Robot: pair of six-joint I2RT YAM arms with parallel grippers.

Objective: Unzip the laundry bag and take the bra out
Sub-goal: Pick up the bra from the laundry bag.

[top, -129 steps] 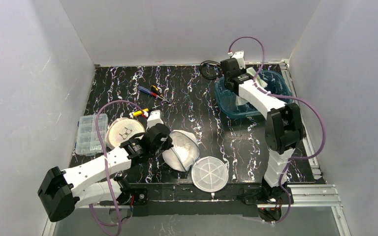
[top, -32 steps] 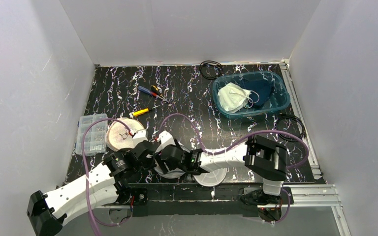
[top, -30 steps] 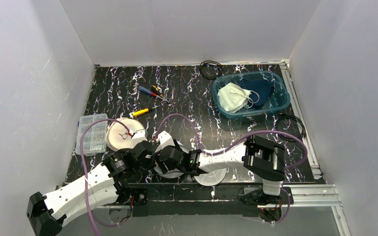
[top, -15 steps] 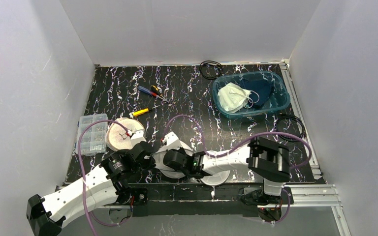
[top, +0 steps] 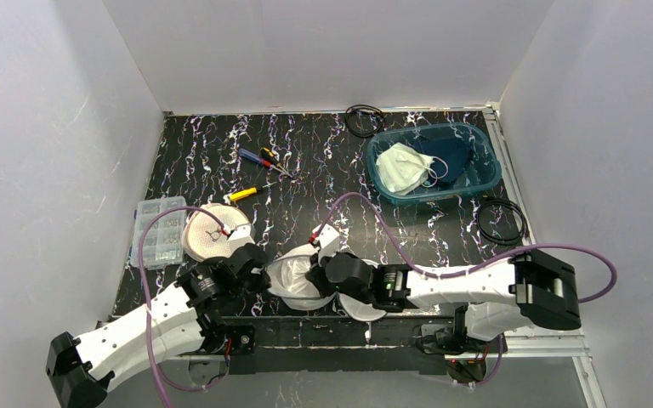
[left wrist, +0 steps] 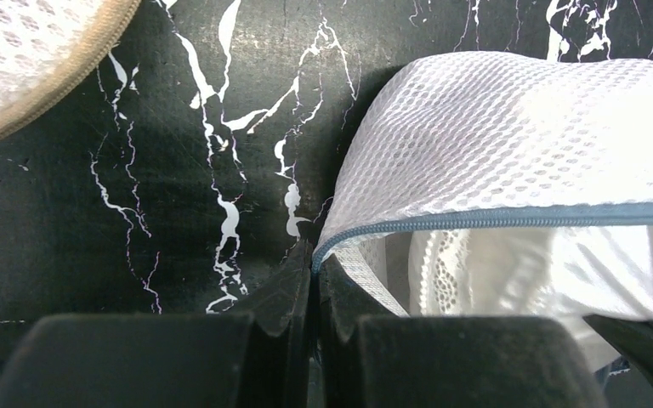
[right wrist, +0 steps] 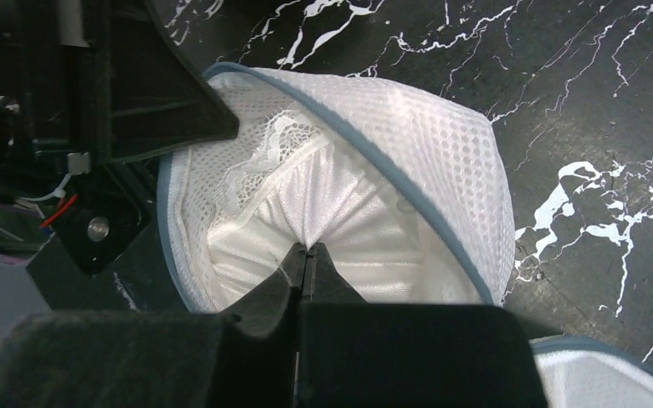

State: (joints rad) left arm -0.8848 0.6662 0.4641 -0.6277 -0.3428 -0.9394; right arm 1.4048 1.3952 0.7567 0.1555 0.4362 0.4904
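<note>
The white mesh laundry bag lies near the front edge of the black marble-patterned table, between the two arms. Its blue-grey zipper is undone, so the mouth gapes. The left gripper is clamped on the bag's rim where the zipper track ends, its fingers pressed together with only the mesh edge between them. The right gripper reaches into the open mouth and pinches a fold of the white lace-trimmed bra, which sits inside the bag (the lace edge shows in both wrist views).

Under the right arm, a round white mesh piece pokes out at the table's near edge. Beside the left gripper, toward the table's left, rests a round beige mesh pouch, and next to that a clear plastic compartment box. At the far right stands a teal plastic bin holding a white garment and a dark blue cloth. A few screwdrivers lie toward the far middle, well apart from the bag.
</note>
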